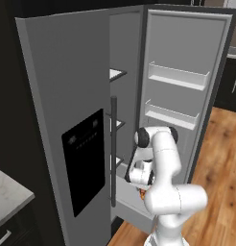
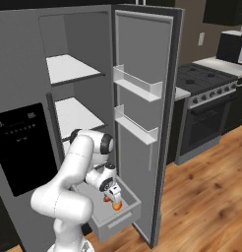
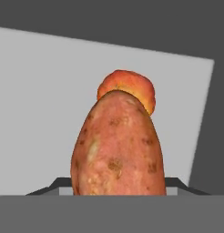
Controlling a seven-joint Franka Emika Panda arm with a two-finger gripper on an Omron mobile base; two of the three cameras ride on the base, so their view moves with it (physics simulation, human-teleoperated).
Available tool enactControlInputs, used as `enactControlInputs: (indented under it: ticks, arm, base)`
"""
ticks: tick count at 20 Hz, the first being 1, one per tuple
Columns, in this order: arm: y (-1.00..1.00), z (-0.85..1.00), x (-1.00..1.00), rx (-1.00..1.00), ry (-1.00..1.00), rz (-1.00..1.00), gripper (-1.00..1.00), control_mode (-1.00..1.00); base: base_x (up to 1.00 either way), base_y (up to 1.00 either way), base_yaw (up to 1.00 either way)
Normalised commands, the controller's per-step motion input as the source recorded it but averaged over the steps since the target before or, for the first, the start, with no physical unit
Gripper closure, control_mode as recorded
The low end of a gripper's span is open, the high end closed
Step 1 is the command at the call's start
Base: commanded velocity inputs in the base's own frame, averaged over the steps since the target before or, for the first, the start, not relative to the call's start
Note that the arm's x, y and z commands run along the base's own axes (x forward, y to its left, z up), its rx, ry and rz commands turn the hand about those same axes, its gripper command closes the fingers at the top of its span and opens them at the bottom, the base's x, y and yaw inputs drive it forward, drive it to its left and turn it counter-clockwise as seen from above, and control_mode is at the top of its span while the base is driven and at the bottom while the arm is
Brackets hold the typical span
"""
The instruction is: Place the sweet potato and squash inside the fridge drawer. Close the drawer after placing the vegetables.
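Below, we see the gripper (image 2: 113, 197) clamped on the sweet potato (image 3: 118, 145), held over the pulled-out fridge drawer (image 2: 118, 220) at the foot of the open refrigerator. Through the hand view the sweet potato rises between the fingertips, and an orange squash (image 3: 132, 87) lies just beyond it at twelve o'clock on the drawer's pale grey floor. From the right base view the drawer stands at five o'clock from the flat inner shelves (image 2: 69, 68), beside the door shelves (image 2: 137, 83).

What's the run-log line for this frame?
gripper: shut on sweet potato | position: over open fridge drawer | squash: already in drawer | drawer: not closed
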Motion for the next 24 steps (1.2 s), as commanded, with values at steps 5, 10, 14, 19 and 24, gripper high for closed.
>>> enactControlInputs:
  ticks: [5,10,14,19,24]
  arm:
    - [0.24,-0.24,0.21,0.0,0.18,0.0,1.0,-1.0]
    - [0.23,-0.46,0.11,-0.01,0.17,0.0,1.0,-1.0]
    - [0.04,-0.69,0.07,0.0,0.13,0.0,1.0,-1.0]
    - [0.0,-0.63,0.07,0.0,0.09,0.0,1.0,-1.0]
    - [0.0,-0.57,0.13,0.0,0.1,0.01,1.0,-1.0]
  base:
    - [0.0,0.0,0.0]
    - [0.0,0.0,0.0]
    - [0.0,0.0,0.0]
    - [0.0,0.0,0.0]
    - [0.0,0.0,0.0]
